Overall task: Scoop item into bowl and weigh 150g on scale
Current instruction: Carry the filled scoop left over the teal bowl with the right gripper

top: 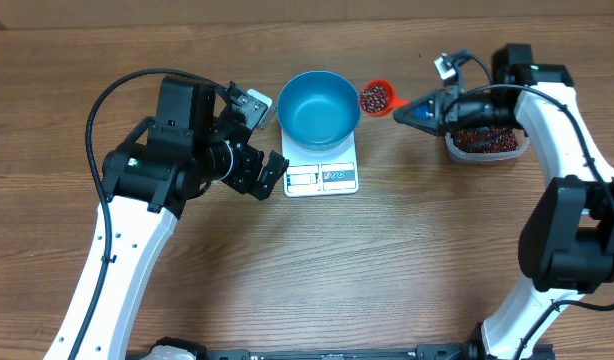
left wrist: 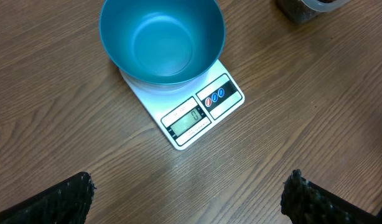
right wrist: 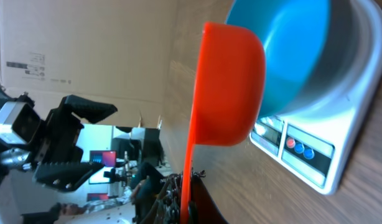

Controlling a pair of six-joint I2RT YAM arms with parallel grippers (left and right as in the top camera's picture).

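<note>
The left claw (left wrist: 191, 198) hangs with its jaws spread wide and nothing between them, near the left side of the scale (top: 322, 178) and pointing down at it; its dark, rough-textured fingertips (left wrist: 66, 200) frame the lower corners of the wrist view. The bare wooden table (top: 287, 280) runs open in front of the scale and off to the left, with plenty of room there. The scale is a flat white rectangle with a display and small coloured buttons along its near edge. The bowl (top: 318, 105) sits on its far part, covering most of the platform, round and deep, and its smooth blue inside shows right to the bottom. Just beside the bowl's right rim, not touching it from overhead, is the orange-red scoop (top: 377, 98), held level, with a little heap of dark red-brown beans (top: 375, 98) in its cup. Its orange-red handle runs right into the right claw (top: 435, 108), which is clamped tight on it. From that wrist, the scoop's glossy underside lies across the bowl's rim. Behind the claw, near the table's right edge, stands the clear plastic tub (top: 455, 150), with more beans loose inside it.
</note>
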